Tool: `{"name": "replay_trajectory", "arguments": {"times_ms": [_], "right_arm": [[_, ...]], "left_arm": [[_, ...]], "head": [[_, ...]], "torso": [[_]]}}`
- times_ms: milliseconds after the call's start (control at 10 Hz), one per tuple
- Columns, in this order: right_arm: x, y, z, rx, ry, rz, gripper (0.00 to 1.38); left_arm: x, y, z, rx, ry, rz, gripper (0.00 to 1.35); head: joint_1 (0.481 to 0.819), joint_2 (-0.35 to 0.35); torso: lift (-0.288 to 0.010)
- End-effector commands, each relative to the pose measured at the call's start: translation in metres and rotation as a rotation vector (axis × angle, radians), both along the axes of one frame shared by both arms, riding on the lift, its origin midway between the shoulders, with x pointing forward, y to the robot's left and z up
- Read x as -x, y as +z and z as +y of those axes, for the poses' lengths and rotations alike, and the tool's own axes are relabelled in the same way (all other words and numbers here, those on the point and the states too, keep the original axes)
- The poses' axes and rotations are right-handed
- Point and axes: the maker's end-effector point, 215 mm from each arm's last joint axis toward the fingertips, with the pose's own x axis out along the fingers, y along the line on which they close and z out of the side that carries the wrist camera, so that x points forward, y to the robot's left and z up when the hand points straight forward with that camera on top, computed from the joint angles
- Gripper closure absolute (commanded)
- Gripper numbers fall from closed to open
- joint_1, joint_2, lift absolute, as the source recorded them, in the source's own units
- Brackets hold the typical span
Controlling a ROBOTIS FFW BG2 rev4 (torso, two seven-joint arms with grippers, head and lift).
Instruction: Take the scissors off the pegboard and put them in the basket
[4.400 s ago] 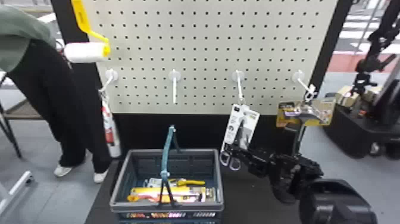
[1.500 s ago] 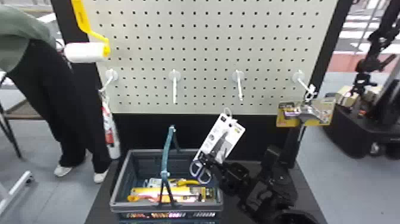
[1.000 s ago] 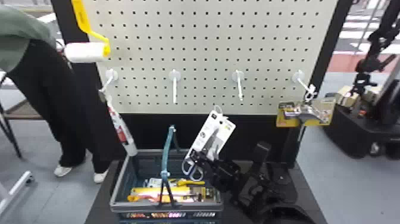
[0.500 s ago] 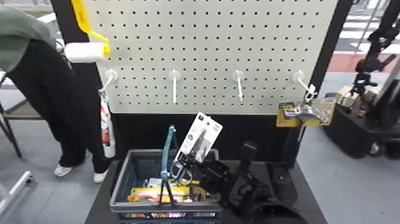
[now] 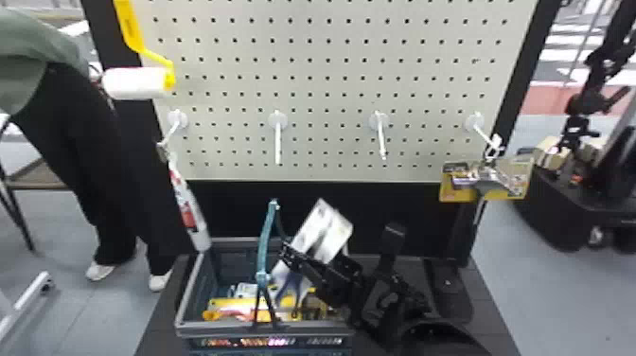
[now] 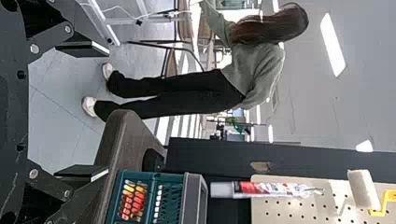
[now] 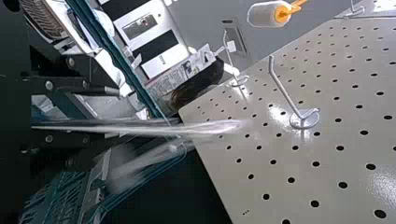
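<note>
In the head view my right gripper (image 5: 303,258) is letting go of the scissors' white card (image 5: 326,229), which leans tilted over the right half of the basket (image 5: 185,303). The dark blue scissor handles (image 5: 291,284) point down inside the basket's opening, close to its raised handle. Seen from the right wrist, the card (image 7: 201,128) is nearly edge-on in the right gripper (image 7: 109,116). The left gripper (image 6: 88,111) is parked open left of the basket (image 6: 196,198) in the left wrist view, nothing between its fingers. The pegboard (image 5: 326,94) stands behind.
The basket's teal handle (image 5: 266,241) stands upright beside the card. A red-and-white tube (image 5: 189,213) hangs near the basket's back left corner. A yellow-carded tool (image 5: 487,180) hangs at the right, and a paint roller (image 5: 137,83) upper left. Packaged tools (image 5: 241,307) lie in the basket.
The scissors left their hook and travelled left with my right gripper, which is now opening over the basket. The hanging tube has swung, its lower end now toward the basket.
</note>
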Motion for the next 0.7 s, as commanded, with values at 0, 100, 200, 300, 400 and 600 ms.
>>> {"name": "replay_trajectory", "arguments": {"times_ms": [0,100,200,300,400,600], "right_arm": [[-0.0002,-0.0006,-0.0007,-0.002,-0.001,0.003,0.15],[-0.0003,0.0007,-0.0004,-0.003,-0.001,0.001,0.04],[-0.0005,0.0004,-0.0013,-0.003,-0.002,0.001,0.11],[0.0003,-0.0008,-0.0013,-0.003,-0.002,0.003,0.12],[0.0008,-0.0015,-0.0015,-0.006,-0.002,0.007,0.12],[0.0007,0.0,-0.0014,-0.007,-0.003,0.003,0.12]], "left_arm": [[-0.0001,0.0,0.0,0.0,0.0,0.0,0.39],[0.001,-0.0004,0.0,0.0,0.0,0.002,0.39],[0.001,-0.0001,0.0,0.001,0.0,0.001,0.39],[0.001,-0.0001,-0.0007,0.002,-0.001,0.001,0.39],[0.001,-0.0001,-0.0007,0.002,-0.001,0.001,0.39],[0.001,-0.0001,-0.0007,0.002,-0.001,0.001,0.39]], "head": [[0.549,0.0],[0.549,0.0],[0.549,0.0],[0.549,0.0],[0.549,0.0],[0.549,0.0]], "torso": [[-0.1],[-0.1],[-0.1],[-0.1],[-0.1],[-0.1]]}}
